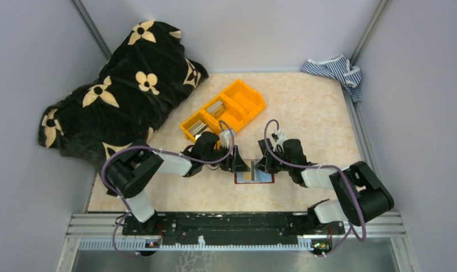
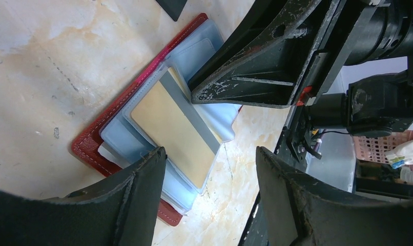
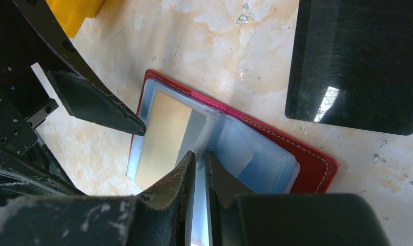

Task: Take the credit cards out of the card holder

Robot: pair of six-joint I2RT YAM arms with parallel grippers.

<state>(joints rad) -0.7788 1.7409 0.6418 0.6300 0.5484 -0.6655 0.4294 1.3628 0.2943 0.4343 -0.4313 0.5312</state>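
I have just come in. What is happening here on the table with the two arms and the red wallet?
Two robot arms are working on the open card holder, which lies flat on the table. The right pincer is closed on the edge of a pale blue sleeve, seemingly to steady the holder. The left pincer is open over a beige card that sits in a sleeve, not gripped. One dark card already lies on the table beside the holder.

No text, number, label or brand can be read anywhere; the beige card (image 2: 173,130) in the card holder (image 2: 86,146) shows only a plain face.
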